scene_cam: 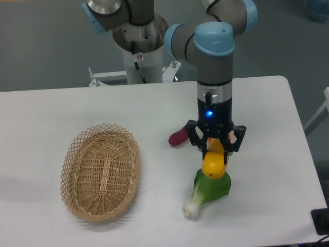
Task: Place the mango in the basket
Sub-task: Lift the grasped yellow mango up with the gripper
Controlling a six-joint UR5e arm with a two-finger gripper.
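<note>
The mango point(214, 161), yellow shading to orange, hangs between the fingers of my gripper point(215, 148), which is shut on its upper part. It is held well above the table, in front of a green leafy vegetable. The wicker basket point(76, 154) lies on the table to the left, apart from the gripper, and holds nothing.
A green vegetable with a white stem point(208, 190) lies right below the mango. A purple vegetable point(178, 137) lies behind the gripper, partly hidden by it. The robot base point(139, 46) stands at the table's back edge. The table's right edge is close.
</note>
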